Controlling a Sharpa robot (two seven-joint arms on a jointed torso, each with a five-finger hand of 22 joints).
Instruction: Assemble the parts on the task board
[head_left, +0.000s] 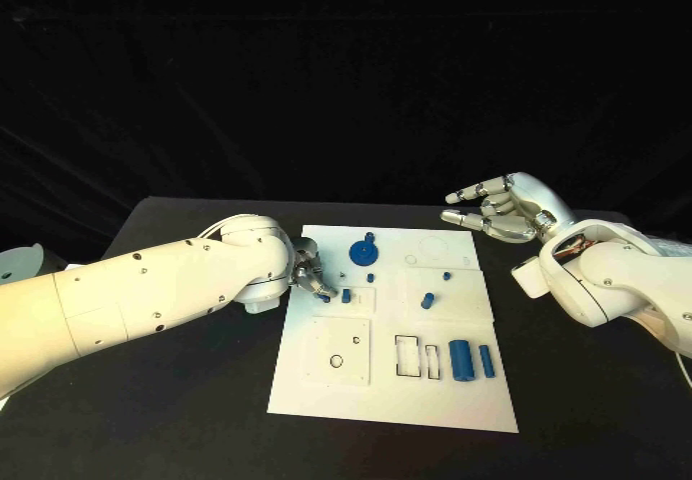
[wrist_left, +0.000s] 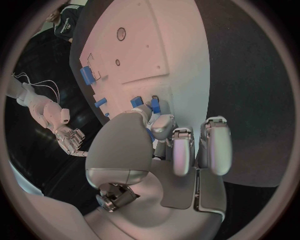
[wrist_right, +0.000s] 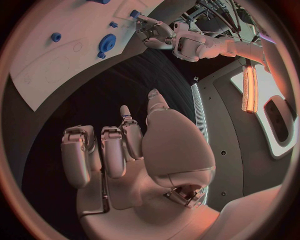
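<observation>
The white task board (head_left: 433, 400) lies in the middle of the black table. My left hand (head_left: 307, 277) is at the board's left edge, and thumb and finger pinch a small blue part (head_left: 326, 296) just above the board. The wrist view shows that part (wrist_left: 154, 106) sticking out past the fingertips of the left hand (wrist_left: 156, 150), beside a blue peg (wrist_left: 136, 102) standing in the board (wrist_left: 156, 45). My right hand (head_left: 502, 208) hovers open past the board's back right corner, holding nothing. A blue gear (head_left: 364, 251) sits near the board's back edge.
Small blue pegs (head_left: 427, 299) stand mid-board. A large blue cylinder (head_left: 460, 360) and a thinner one (head_left: 488, 361) lie at the front right, next to empty rectangular slots (head_left: 408, 357). A square plate with a hole (head_left: 336, 352) takes up the front left.
</observation>
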